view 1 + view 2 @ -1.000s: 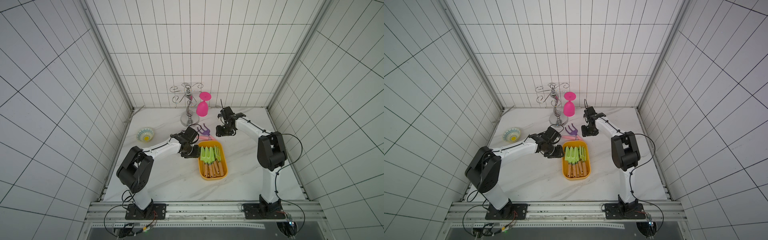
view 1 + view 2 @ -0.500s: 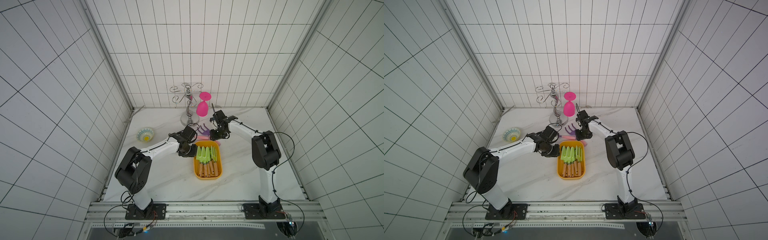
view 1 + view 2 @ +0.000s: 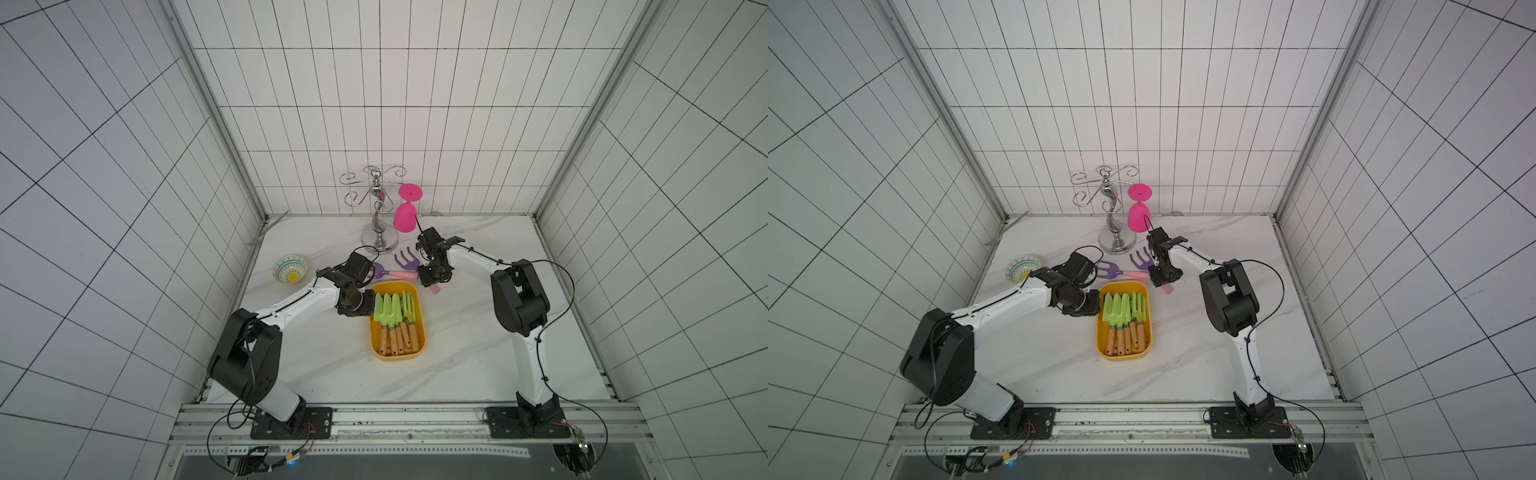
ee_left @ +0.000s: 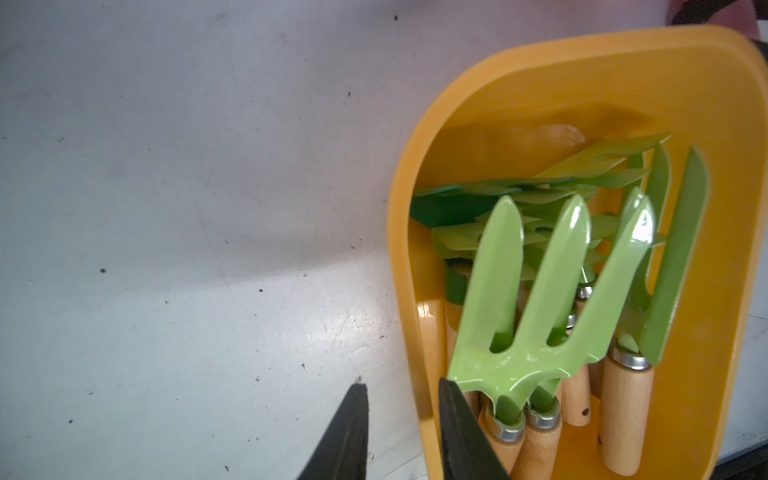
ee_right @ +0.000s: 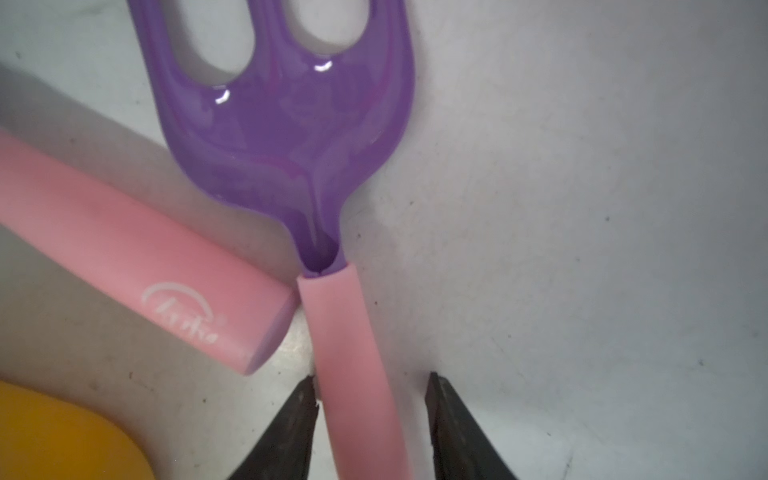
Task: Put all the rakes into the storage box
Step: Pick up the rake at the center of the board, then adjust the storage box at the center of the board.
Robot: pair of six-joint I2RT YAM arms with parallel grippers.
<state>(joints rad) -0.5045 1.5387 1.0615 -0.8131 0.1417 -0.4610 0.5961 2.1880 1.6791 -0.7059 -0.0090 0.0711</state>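
Note:
The storage box (image 3: 397,357) (image 3: 1124,356) is a yellow-orange tub holding several green tools with wooden handles. Just behind it on the table lies the rake (image 3: 405,261) (image 3: 1139,259), with a purple head (image 5: 282,137) and a pink handle (image 5: 349,353). My right gripper (image 3: 432,282) (image 5: 372,376) stands open astride that handle: one finger touches it, the other is clear of it. My left gripper (image 3: 369,309) (image 4: 401,382) is open across the box's left wall (image 4: 419,332), one finger on the inner side and one above the table.
A second purple tool with a pink handle (image 3: 403,274) (image 5: 124,257) lies beside the rake, its end nearly touching the rake's handle. A chrome stand (image 3: 379,232) and a hanging pink goblet (image 3: 405,216) are at the back. A patterned bowl (image 3: 291,269) sits at the left.
The right gripper came forward and left from the back, down over the rake's handle. The left gripper drew leftward, and the storage box slid left with it.

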